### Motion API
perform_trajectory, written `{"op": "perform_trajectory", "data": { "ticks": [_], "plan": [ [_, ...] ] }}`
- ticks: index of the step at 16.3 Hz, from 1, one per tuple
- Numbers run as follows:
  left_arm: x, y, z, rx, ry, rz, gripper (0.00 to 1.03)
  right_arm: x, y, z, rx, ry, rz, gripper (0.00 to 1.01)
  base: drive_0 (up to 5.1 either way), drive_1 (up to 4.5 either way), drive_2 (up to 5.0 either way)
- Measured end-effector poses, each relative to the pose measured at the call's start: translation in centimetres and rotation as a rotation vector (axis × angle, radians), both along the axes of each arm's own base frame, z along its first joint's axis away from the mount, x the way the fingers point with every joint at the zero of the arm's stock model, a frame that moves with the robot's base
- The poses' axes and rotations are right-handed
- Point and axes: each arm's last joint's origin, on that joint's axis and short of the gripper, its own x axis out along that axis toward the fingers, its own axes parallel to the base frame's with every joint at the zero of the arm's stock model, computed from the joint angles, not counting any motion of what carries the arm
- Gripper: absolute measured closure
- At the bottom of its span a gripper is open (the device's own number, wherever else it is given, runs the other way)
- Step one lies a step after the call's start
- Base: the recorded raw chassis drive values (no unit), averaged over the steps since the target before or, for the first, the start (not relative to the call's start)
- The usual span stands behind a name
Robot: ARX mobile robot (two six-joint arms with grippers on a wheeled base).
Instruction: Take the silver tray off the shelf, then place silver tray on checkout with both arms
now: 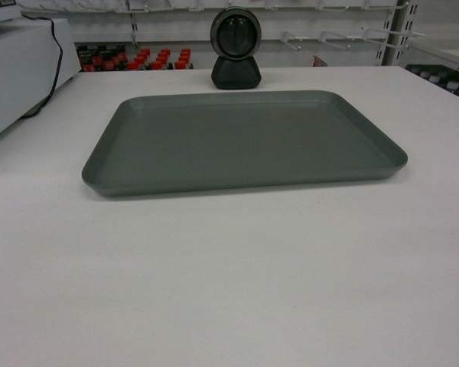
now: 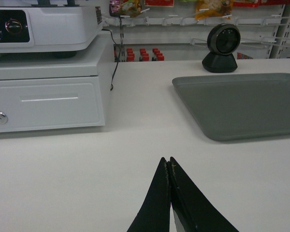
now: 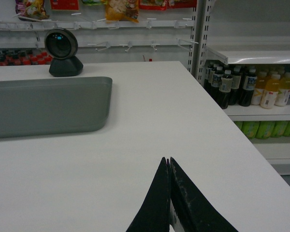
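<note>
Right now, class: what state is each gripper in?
Left gripper: closed, holding nothing.
Right gripper: closed, holding nothing.

Black scanner (image 1: 236, 47), cash drawer (image 2: 43, 99), bottles (image 3: 249, 86).

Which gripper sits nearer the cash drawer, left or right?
Left. The left gripper hovers shut over the counter with the cash drawer just ahead to its left. The right gripper, also shut, is to the right of the tray, near the drink shelves.
</note>
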Motion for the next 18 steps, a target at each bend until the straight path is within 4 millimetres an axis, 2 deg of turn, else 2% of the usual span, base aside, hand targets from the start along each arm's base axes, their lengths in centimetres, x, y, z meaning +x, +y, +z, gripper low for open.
{"op": "perform_trajectory", "data": {
  "ticks": [1, 10, 11, 12, 18],
  "plan": [
    [0.00, 0.00, 0.01, 0.000, -0.001, 0.000, 0.97, 0.00, 0.00, 0.00, 0.000, 0.000, 0.000, 0.97, 0.0, 0.00, 0.0],
    [0.00, 0.00, 0.00, 0.000, 0.000, 0.000, 0.06, 0.00, 0.00, 0.00, 0.000, 0.000, 0.000, 0.06, 0.0, 0.00, 0.0],
    [0.00, 0.00, 0.00, 0.001, 0.000, 0.000, 0.04, 0.00, 0.00, 0.00, 0.000, 0.000, 0.000, 0.01, 0.0, 0.00, 0.0],
    [0.00, 0.00, 0.00, 0.001, 0.000, 0.000, 0.06, 0.00, 0.00, 0.00, 0.000, 0.000, 0.000, 0.04, 0.0, 0.00, 0.0],
    [0.00, 0.00, 0.00, 0.001, 0.000, 0.000, 0.05, 0.00, 0.00, 0.00, 0.000, 0.000, 0.000, 0.03, 0.0, 0.00, 0.0]
  ]
}}
